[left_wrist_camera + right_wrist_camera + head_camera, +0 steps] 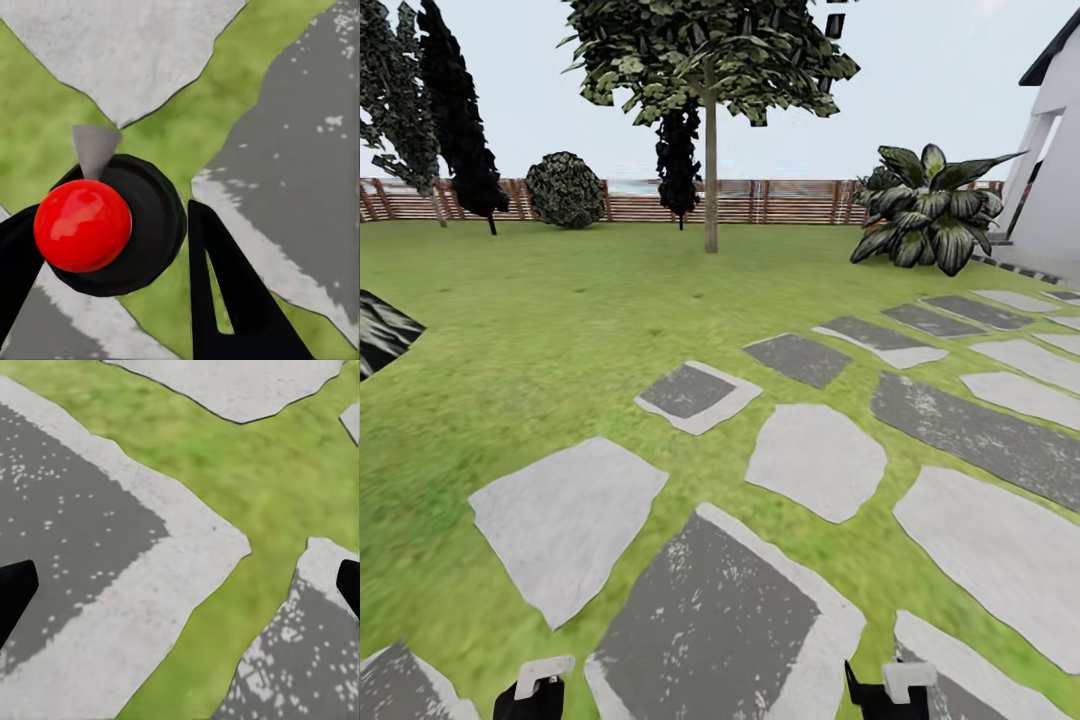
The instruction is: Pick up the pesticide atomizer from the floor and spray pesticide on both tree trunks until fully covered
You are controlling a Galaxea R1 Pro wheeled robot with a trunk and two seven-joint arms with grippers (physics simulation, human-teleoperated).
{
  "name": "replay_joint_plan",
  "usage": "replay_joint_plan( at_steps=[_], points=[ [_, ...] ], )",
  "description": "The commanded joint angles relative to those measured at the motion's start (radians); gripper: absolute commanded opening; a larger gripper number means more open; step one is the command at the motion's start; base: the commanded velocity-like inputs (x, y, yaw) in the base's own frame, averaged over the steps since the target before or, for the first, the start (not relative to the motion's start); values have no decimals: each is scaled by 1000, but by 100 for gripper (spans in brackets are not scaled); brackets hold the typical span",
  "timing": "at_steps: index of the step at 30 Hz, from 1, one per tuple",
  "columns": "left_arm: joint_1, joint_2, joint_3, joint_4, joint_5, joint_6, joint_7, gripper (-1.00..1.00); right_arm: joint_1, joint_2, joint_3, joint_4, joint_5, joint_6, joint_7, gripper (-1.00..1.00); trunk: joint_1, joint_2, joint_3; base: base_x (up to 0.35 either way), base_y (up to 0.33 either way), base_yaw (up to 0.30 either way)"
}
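Note:
In the left wrist view, the pesticide atomizer point(112, 225), a round black body with a glossy red ball top and a grey nozzle, sits between the black fingers point(225, 292) of my left gripper point(109, 217), which is shut on it above grass and paving. One tree stands far ahead on the lawn; its straight pale tree trunk point(711, 180) is well beyond reach. My left gripper point(532, 692) and right gripper point(895, 690) peek in at the bottom edge of the head view. The right gripper point(184, 585) is open, with nothing between its fingers.
Grey and white stepping stones point(815, 460) cross the grass from the near ground towards the right. A brown slat fence point(800, 200) closes the back. Dark cypress-like trees point(460, 120), a round bush point(565, 188), a broad-leaved plant point(930, 210) and a white building point(1055, 160) line the edges.

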Motion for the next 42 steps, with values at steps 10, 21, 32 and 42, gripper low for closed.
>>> replay_joint_plan(
  at_steps=[10,21,32,42],
  points=[
    [0,0,0,1,1,-3,2,-100,0,1,0,1,1,-3,-1,100,0,0,-1,340,0,0],
    [-1,0,0,1,1,-3,2,-100,-1,1,0,1,1,-3,-1,100,0,0,-1,340,0,0],
    [-1,0,0,1,1,-3,2,-100,-1,1,0,1,1,-3,0,100,0,0,-1,340,0,0],
    [0,0,0,1,0,-3,2,-100,-1,1,0,1,1,-3,0,100,0,0,-1,340,0,0]
  ],
)
